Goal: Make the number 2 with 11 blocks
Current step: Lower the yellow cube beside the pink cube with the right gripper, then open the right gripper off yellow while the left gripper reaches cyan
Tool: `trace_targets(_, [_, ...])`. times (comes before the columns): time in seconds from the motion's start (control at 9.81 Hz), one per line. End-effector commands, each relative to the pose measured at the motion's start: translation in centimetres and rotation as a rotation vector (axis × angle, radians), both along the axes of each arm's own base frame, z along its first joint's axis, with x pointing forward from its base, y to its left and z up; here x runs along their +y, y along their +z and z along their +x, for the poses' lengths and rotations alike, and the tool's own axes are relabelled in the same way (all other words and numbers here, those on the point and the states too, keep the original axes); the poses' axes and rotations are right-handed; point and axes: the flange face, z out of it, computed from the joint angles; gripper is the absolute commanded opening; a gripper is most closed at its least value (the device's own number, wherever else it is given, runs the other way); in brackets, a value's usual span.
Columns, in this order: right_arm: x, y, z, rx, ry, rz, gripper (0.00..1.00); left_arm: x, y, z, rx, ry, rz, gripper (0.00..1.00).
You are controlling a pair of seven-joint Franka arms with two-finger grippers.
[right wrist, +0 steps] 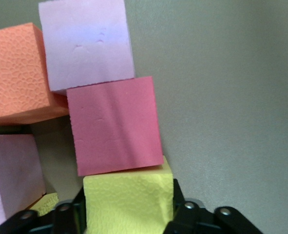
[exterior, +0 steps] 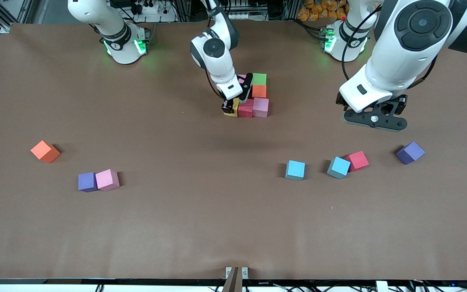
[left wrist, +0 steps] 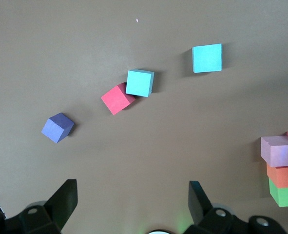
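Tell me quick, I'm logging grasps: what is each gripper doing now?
Left gripper: open, empty, waiting above the table.
Right gripper: fingers around the yellow block at the figure; grip or release cannot be told.

Robotics lab — two Franka arms (exterior: 217,52), brown table (exterior: 176,223), cable clutter (exterior: 148,8)

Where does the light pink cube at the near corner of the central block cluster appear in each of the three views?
Front view: light pink cube at the cluster's near corner, toward the left arm's end, beside the crimson cube.
Left wrist view: at the picture's edge, next to the orange cube.
Right wrist view: at the top, touching the crimson cube.
Shared landmark: the orange cube.
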Motion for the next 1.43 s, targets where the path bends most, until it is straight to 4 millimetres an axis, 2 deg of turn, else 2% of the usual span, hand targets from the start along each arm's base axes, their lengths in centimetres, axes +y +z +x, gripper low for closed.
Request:
trace_targets(0.0, [0.8,-0.9,-0.1,0.0,-0.019,0.007,1.0,0.1,0.8,-0.5,-0.004,0.014,-0.017,1.0])
trace_targets(0.2, [0.2,0.0,0.8,0.011,-0.035,0.017,1.0,0.5,0.8,-0.3,-0.005,0.021,-0.021,1.0])
trace_targets(0.41, [0.2,2.0,0.9,0.052,-0.034,0.033,1.0,0.9,0.8,-0.1,-0.006,0.029,-0.021,1.0])
trace_targets(0.61, [-0.4,4.0,1.8,0.064,-0.019,0.048,1.0,1.6,0.7,0.1,0.001,0.045,-0.034,1.0])
trace_targets(0.71, [-0.6,4.5,2.2,0.066,-0.003,0.05,1.0,3.2,0.7,0.7,0.007,0.079,-0.05,1.0])
trace_targets(0.92, [-1.7,5.7,3.5,0.068,0.034,0.056,1.0,3.8,0.7,0.9,0.013,0.096,-0.074,1.0])
trace_targets(1.02, [-3.0,6.4,5.0,0.076,0.06,0.06,1.0,3.8,0.7,0.9,0.013,0.096,-0.074,1.0])
trace_targets(1.12, [-4.7,7.4,6.8,0.093,0.064,0.067,1.0,5.2,0.5,1.4,0.015,0.123,-0.076,1.0])
trace_targets(1.22, [-6.8,8.0,8.8,0.118,0.048,0.067,1.0,6.1,0.1,1.8,0.015,0.142,-0.093,1.0])
trace_targets(1.33, [-9.2,8.4,11.0,0.128,0.023,0.064,1.0,6.1,-0.6,1.8,0.024,0.149,-0.116,1.0])
